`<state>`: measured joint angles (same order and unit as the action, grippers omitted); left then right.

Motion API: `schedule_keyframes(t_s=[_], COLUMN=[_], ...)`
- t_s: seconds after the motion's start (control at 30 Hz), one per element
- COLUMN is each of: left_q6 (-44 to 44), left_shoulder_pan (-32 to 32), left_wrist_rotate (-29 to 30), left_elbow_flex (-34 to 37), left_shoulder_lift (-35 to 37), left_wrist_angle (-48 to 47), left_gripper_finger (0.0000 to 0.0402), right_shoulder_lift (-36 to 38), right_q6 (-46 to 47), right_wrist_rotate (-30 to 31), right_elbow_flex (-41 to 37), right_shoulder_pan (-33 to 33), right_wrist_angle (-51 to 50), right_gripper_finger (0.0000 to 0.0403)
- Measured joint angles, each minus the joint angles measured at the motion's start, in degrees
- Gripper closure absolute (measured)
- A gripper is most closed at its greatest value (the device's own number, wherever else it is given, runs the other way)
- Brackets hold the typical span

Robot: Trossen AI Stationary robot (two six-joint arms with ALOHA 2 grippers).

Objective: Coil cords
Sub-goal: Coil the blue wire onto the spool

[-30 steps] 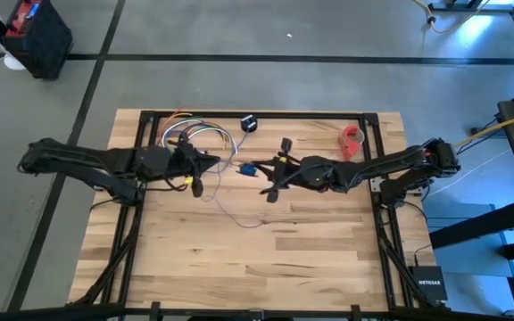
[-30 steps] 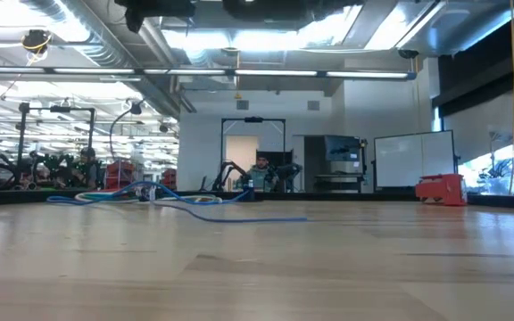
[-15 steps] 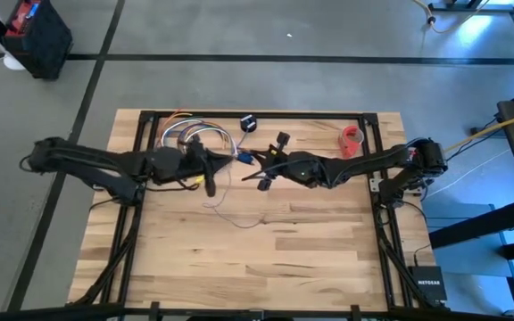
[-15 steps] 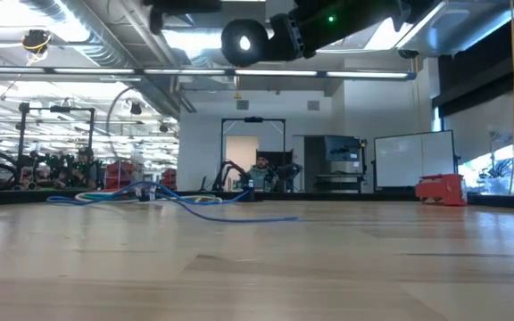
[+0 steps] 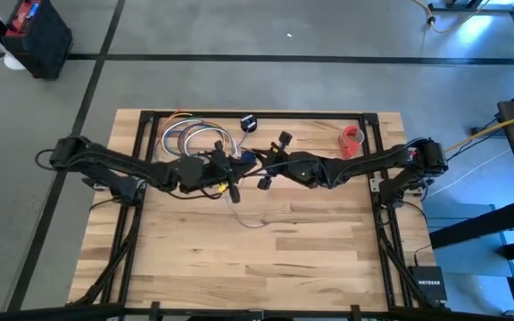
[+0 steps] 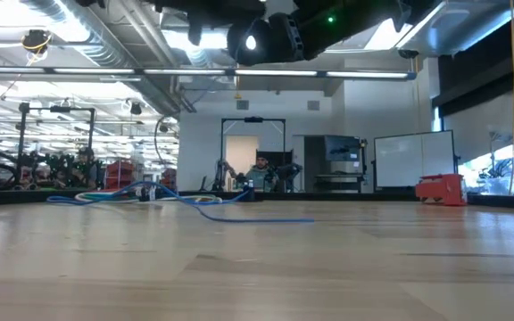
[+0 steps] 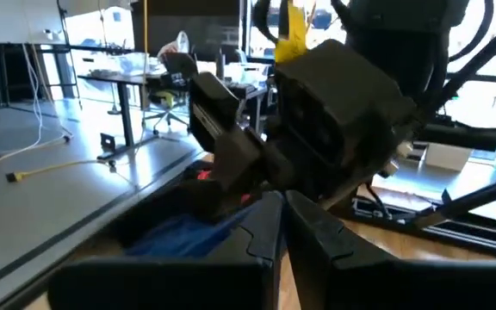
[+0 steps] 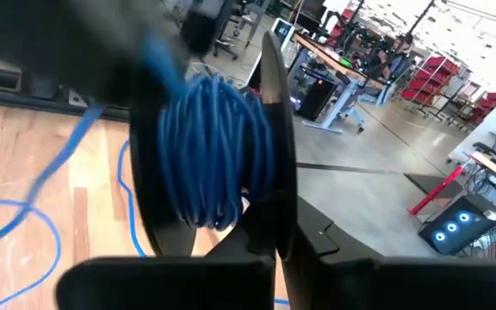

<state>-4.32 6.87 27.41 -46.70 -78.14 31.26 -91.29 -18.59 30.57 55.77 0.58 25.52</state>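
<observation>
Blue cord (image 8: 213, 155), tightly coiled bundle

A thin blue cord (image 8: 209, 159) wound in a bundle trails over the pale striped wooden table (image 5: 310, 241), near multicoloured looped wires (image 5: 186, 135), a red ring-shaped object (image 5: 352, 138) and dark arms.

The desk (image 5: 266, 259) is a pale wood-plank top on a black frame, standing on a grey floor (image 5: 239, 85) crossed by dark lines. At the desk's far-left part lies a bundle of multicoloured looped wires (image 5: 186, 135). Just right of the bundle, near the far edge, sits a small black disc (image 5: 249, 123). Well to the right of the bundle, also near the far edge, is a red tape roll (image 5: 352, 139). Off the desk's far-left corner, on the floor, stands a black case (image 5: 38, 36). Beside its near-right corner is a black box (image 5: 428, 285).
</observation>
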Motion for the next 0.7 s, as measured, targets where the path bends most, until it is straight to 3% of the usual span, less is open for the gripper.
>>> schedule_keyframes(t_s=[0.4,0.7], left_q6=[11.61,11.02], left_shoulder_pan=[0.37,0.80], left_wrist_rotate=[-0.58,1.27], left_elbow_flex=[-0.02,-0.02], left_shoulder_lift=[-3.82,-2.88], left_wrist_angle=[-1.37,-14.02], left_gripper_finger=[0.0382,0.0300], right_shoulder_lift=[-0.02,-0.02], right_q6=[5.00,5.31], right_wrist_rotate=[-0.07,-0.49], right_elbow_flex=[0.96,0.98], right_shoulder_pan=[0.11,0.11], right_wrist_angle=[1.07,1.83], right_gripper_finger=[0.0400,0.0400])
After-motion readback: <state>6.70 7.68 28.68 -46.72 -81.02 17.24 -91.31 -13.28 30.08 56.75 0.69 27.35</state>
